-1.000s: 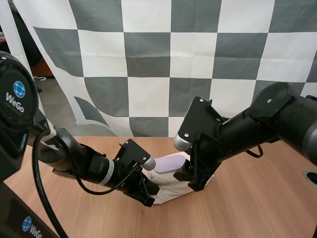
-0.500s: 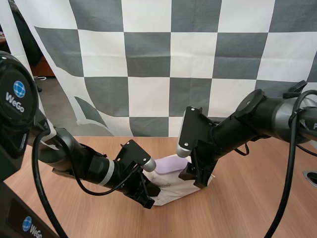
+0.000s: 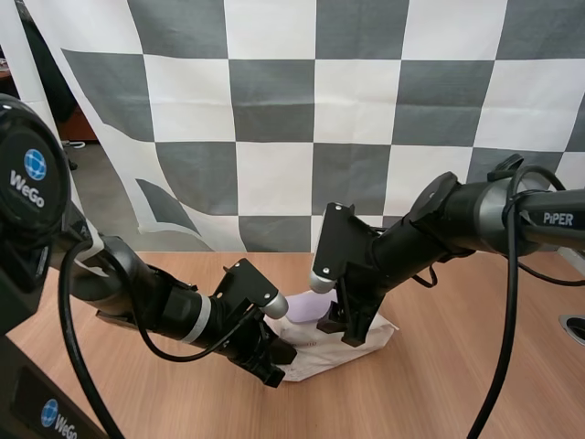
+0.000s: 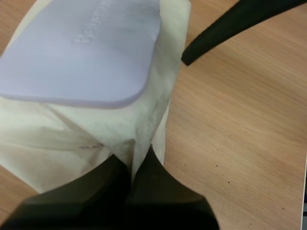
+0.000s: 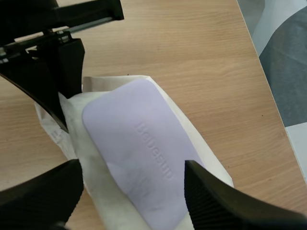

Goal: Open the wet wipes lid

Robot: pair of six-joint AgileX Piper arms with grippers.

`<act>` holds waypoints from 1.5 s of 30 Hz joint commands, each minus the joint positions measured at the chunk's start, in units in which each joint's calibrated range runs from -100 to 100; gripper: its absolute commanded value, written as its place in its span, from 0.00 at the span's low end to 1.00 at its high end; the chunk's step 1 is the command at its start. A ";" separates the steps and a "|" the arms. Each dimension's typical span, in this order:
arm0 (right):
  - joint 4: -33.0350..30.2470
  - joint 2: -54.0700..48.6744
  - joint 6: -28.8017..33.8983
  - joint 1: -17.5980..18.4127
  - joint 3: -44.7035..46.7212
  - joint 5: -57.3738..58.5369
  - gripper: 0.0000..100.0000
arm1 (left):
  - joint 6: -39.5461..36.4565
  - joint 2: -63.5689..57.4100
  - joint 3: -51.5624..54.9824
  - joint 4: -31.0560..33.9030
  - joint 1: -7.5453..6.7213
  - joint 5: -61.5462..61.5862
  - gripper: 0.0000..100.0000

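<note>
The left gripper (image 4: 134, 164) is clenched on the pack of wet wipes (image 4: 91, 136). Its two black fingertips are pressed together, with a thin flap of the cream wrapper's end seam pinched between them. The right gripper (image 5: 130, 166) is released. Its fingers (image 5: 216, 201) stand wide apart with ribbed faces turned inward, straddling the opposite end of the pack over the lid (image 5: 127, 127); whether they touch it cannot be told.

The lid is a lilac panel with rounded corners, lying flat on top of the pack. One word is embossed along it in the same lilac, but its letters cannot be read with certainty. In the left wrist view, one black finger of the right gripper ends just beside the pack's far corner.

In the high view the pack lies on the wooden table (image 3: 457, 366), between the two arms. The left arm's base carries a WeGo badge (image 3: 34, 178), white letters under a blue globe. The right arm bears PiPER lettering (image 3: 559, 219) in white.
</note>
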 commanded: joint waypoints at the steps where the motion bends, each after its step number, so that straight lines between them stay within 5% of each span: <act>1: -0.94 0.61 0.00 0.52 0.10 -1.91 1.00 | 0.84 -0.06 -0.06 0.10 -0.02 -0.12 0.00; 20: -3.98 1.04 0.00 1.42 0.24 -8.80 1.00 | 0.84 -0.06 -0.06 0.67 -0.02 1.30 0.00; 26: -3.55 1.04 0.00 1.61 0.24 -8.37 0.61 | 0.84 -0.06 -0.06 0.94 -0.02 1.30 0.00; 37: -3.55 1.04 0.00 1.61 0.24 -8.21 0.26 | 0.84 -0.06 -0.06 1.17 -0.02 1.12 0.00; 45: -6.46 1.04 0.00 1.61 0.24 -7.56 0.25 | 0.84 -0.06 -0.06 1.17 -0.02 -0.80 0.00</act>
